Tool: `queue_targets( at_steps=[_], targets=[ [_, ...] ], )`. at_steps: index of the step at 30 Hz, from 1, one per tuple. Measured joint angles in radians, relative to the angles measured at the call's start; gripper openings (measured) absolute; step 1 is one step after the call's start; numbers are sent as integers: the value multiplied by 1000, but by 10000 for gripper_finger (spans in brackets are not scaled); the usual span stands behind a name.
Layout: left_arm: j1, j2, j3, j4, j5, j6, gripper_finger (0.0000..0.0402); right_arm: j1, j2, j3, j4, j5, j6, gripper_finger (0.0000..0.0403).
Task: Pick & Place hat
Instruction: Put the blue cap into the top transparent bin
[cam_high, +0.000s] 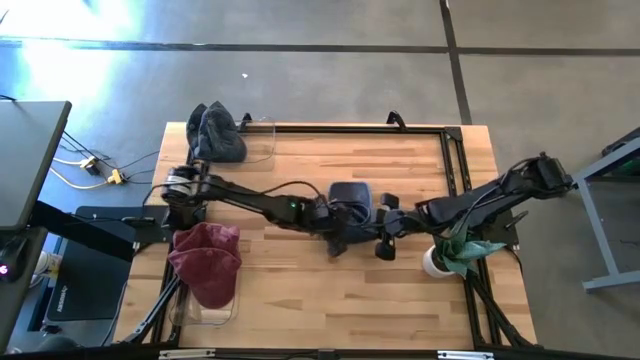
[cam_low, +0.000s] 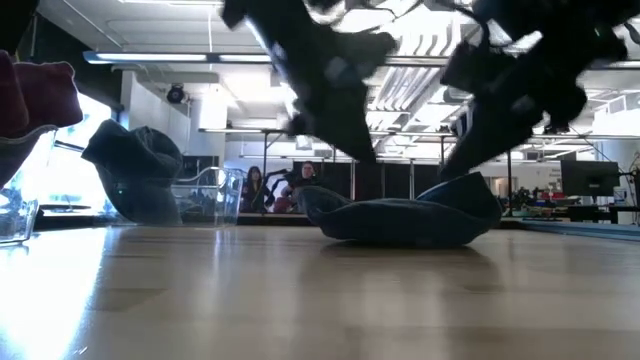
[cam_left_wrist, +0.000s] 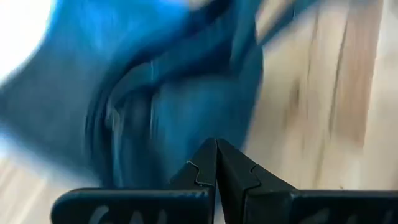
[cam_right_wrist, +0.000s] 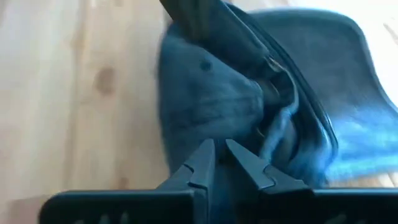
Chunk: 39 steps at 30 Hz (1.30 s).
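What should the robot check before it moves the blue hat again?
1. Blue hat lying flat on the table, mid-table: ok.
2. Left end effector at the hat, fingers together: ok, but whether cloth is pinched between them: cannot tell.
3. Right end effector at the hat from the other side, fingers nearly together: grip cannot tell.
4. Two arms very close over the hat: not ok, risk of bumping.
5. Clear bin at the far left corner already holds a grey hat: room for another, cannot tell.
6. Red hat on the near-left bin: out of the way, ok.
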Motion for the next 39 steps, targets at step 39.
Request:
queue_targets(
  at_steps=[39],
  targets=[
    [23,-87,5,-174,304,-179,0,113,23,61,116,-126,-15,26]
  ],
)
